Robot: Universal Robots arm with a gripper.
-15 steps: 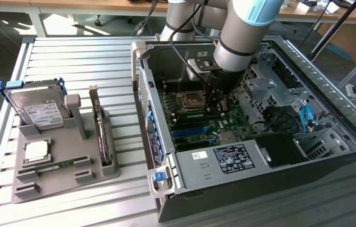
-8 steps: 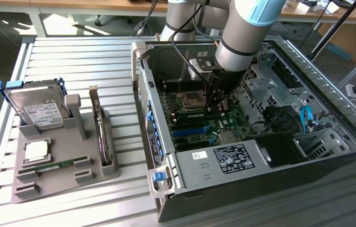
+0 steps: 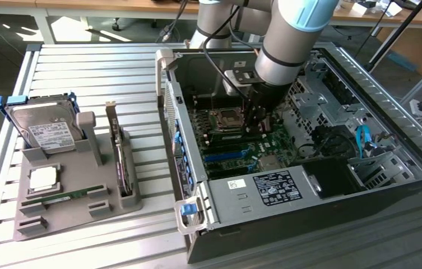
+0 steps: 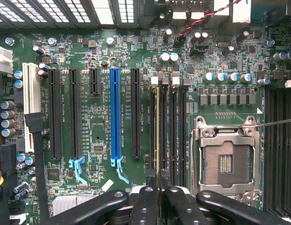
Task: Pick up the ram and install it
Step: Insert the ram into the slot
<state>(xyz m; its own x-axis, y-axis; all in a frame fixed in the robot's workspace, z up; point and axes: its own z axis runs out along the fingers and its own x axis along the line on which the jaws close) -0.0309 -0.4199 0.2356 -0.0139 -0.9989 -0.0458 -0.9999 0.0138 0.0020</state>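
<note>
My gripper (image 3: pixel 255 128) reaches down inside the open computer case (image 3: pixel 390 168), over the motherboard next to the processor socket (image 3: pixel 230 119). In the wrist view the gripper (image 4: pixel 158 202) is shut on the ram (image 4: pixel 157 131), which I see edge-on as a thin gold-green line. The ram runs along one of the black memory slots (image 4: pixel 170 136) between the long expansion slots and the empty processor socket (image 4: pixel 225 161). Whether it is seated in the slot or just above it I cannot tell.
A grey holder (image 3: pixel 128 204) outside the case, on the exterior view's left, carries a hard drive (image 3: pixel 42 131), a silver processor chip (image 3: pixel 42 178), a green board stick (image 3: pixel 65 196) and an upright dark card (image 3: pixel 123 162). Cables and drive bays (image 3: pixel 360 140) crowd the case's right side.
</note>
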